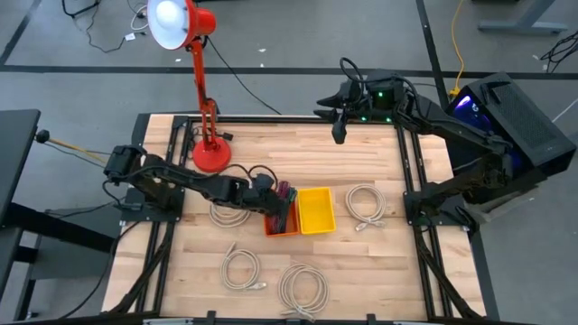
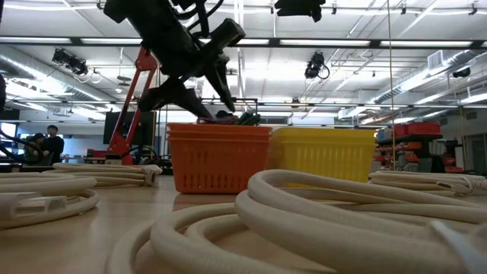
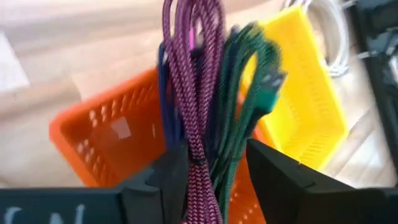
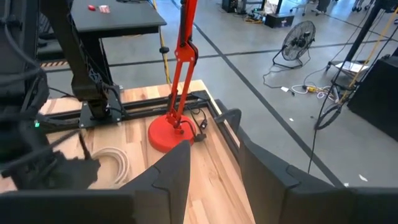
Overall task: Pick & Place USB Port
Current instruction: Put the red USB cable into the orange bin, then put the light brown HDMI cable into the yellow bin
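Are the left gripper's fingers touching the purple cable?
Cannot tell. In the left wrist view the purple cable hangs between the left gripper's spread fingers, edges blurred.

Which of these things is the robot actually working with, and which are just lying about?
In the job:
- left gripper, over the orange basket
- purple and green braided cables between its fingers
- yellow basket

Lying about:
- white cable coils
- red desk lamp
- right gripper, waiting at the far edge

Left gripper (image 1: 274,196) over orange basket (image 1: 282,222), cables (image 1: 285,192) between
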`<state>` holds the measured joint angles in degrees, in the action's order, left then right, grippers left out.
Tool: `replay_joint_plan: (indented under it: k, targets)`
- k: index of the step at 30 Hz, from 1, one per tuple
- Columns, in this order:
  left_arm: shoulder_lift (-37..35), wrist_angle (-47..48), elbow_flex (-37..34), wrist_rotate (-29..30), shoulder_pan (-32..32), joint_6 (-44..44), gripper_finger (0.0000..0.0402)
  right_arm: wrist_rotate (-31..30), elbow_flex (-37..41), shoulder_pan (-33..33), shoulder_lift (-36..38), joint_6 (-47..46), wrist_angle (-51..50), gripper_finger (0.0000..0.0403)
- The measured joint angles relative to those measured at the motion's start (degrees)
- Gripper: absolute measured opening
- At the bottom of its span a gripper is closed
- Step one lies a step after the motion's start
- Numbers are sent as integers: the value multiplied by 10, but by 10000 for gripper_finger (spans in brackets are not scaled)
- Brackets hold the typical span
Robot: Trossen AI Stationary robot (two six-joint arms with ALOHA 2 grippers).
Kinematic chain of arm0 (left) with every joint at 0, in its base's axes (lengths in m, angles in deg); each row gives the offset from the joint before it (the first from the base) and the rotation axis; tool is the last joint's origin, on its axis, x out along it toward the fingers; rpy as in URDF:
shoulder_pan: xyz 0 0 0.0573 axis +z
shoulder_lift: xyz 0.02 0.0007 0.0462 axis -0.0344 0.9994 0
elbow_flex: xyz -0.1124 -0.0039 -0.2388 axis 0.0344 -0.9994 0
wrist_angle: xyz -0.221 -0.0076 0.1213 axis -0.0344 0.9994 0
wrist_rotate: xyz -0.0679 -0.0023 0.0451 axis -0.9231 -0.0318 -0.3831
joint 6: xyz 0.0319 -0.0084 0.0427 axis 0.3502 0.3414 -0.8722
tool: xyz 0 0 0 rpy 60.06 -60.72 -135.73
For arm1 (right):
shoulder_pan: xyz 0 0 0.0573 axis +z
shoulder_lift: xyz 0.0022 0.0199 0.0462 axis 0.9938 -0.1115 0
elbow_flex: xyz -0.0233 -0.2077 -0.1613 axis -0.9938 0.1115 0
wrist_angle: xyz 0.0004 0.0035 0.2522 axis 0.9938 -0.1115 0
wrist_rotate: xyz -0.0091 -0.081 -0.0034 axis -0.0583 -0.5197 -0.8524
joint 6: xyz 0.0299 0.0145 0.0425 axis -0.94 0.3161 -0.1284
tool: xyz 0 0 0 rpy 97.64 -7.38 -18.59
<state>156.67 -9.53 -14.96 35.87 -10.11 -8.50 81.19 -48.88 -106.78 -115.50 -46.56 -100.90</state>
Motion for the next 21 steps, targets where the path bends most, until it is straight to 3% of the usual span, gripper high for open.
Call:
replay_joint_plan:
  k: [10, 16, 21]
  targets:
    - [-48, -61, 1, -7, 22, -60, 181, 0, 0, 0, 0, 2, -25, 142]
    - [-56, 87, 0, -29, 24, -59, 181, 0, 0, -1, 0, 2, -28, 142]
    - [-118, 200, 0, -52, 32, -75, 181, -1, 0, -7, 0, 2, -31, 142]
